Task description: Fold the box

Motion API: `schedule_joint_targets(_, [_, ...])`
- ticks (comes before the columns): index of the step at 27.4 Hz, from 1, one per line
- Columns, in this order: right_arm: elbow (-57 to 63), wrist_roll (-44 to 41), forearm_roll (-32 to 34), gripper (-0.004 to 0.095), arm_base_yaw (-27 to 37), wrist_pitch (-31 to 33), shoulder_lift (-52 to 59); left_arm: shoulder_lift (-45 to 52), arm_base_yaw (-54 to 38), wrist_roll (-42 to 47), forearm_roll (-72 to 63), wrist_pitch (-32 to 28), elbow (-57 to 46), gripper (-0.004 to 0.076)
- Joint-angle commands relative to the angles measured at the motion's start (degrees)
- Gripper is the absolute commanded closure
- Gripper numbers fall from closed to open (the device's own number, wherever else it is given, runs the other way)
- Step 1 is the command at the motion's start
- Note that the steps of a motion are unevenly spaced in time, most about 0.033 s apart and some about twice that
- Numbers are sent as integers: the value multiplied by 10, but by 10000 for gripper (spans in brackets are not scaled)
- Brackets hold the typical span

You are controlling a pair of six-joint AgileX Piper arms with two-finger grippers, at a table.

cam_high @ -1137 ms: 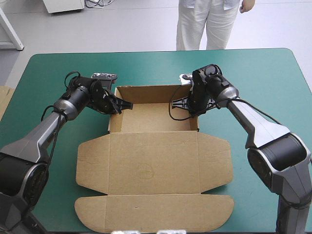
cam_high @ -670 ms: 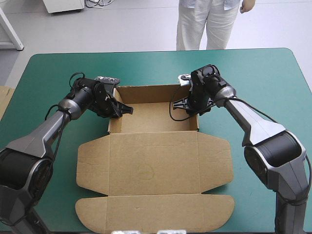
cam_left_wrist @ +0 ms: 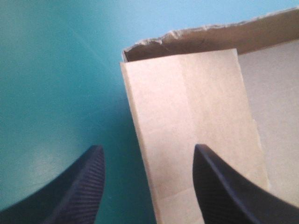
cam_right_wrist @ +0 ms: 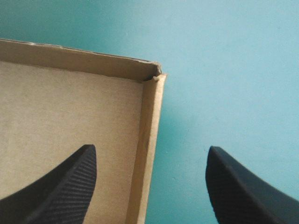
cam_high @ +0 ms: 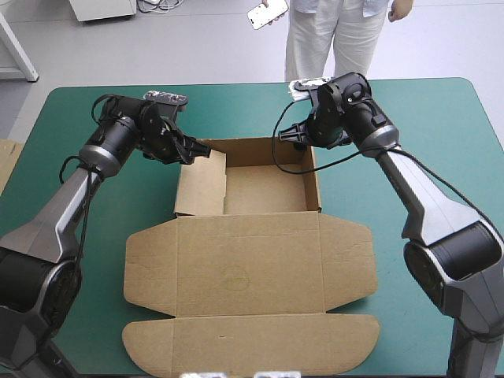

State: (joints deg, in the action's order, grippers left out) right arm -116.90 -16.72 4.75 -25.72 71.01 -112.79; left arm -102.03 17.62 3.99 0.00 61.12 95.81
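On the table (cam_high: 71, 118), at its middle, the box (cam_high: 248, 260): stands as a tray toward the far edge, lies flat as lid and flaps toward the near edge. At the tray's far left corner, the left gripper (cam_high: 198, 150): hovers open above the left wall. At the far right corner, the right gripper (cam_high: 298, 139): hovers open above the right wall likewise. Beside the table's left edge, more board (cam_high: 6, 161)

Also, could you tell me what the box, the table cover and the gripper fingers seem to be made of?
The box: brown paperboard, matt, its cut edge ragged and fibrous. The cover: teal-green, smooth with a soft sheen, perhaps vinyl or rubber; I cannot tell which. The fingers: black, finely ribbed, matt, probably rubber or plastic.
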Motion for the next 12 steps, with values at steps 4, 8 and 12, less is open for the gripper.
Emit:
schedule_joint_targets(4, [-22, 31, 32, 481, 4, 6, 103, 86, 2, -1, 42, -13, 47, 478])
schedule_joint_targets(8, [-22, 45, 20, 762, 4, 6, 112, 104, 2, -1, 52, 13, 46, 645])
schedule_joint_targets(12, [-7, 57, 12, 929, 4, 6, 116, 109, 2, -30, 55, 37, 33, 734])
